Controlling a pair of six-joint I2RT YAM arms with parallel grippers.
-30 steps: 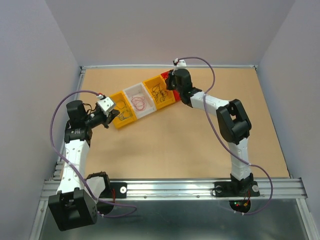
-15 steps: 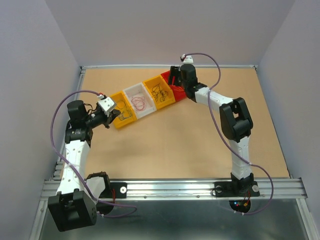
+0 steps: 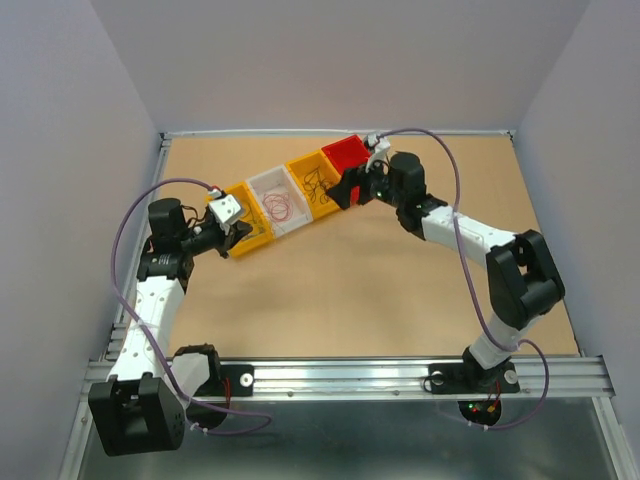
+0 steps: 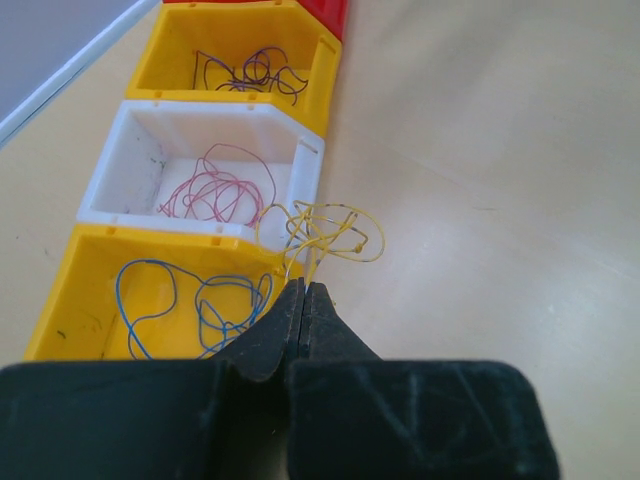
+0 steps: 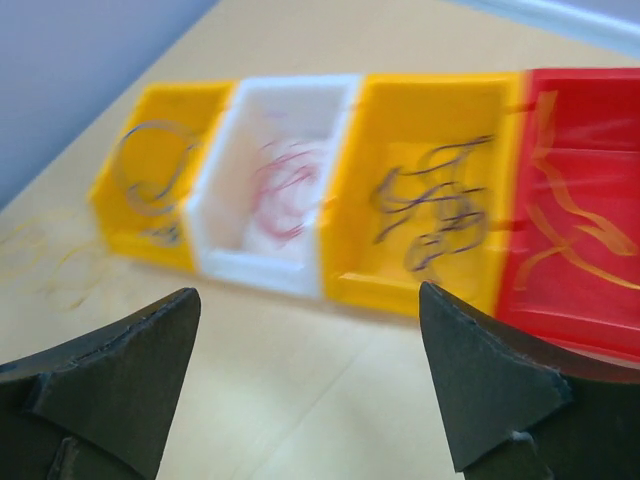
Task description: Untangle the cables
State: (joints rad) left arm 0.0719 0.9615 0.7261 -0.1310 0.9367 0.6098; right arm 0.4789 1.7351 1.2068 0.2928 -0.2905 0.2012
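White arm links (image 3: 150,310), black joints (image 3: 520,280), lavender cables (image 3: 440,150) looping alongside; right gripper (image 5: 310,292) with black wedge-shaped fingers (image 5: 110,390)

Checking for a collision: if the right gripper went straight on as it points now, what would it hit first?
Likely none of the bins: it is high and points nearly level, so it would pass above them. The bins lie before it, but lower; blur makes depth uncertain.

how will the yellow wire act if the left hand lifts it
Probably springy: the yellow wire is hair-thin and keeps its loops, so it should stick out ahead of the left hand, which is shut on it. Likely very light, hardly resisting. Its loops sit by the white bin corner and might snag there.
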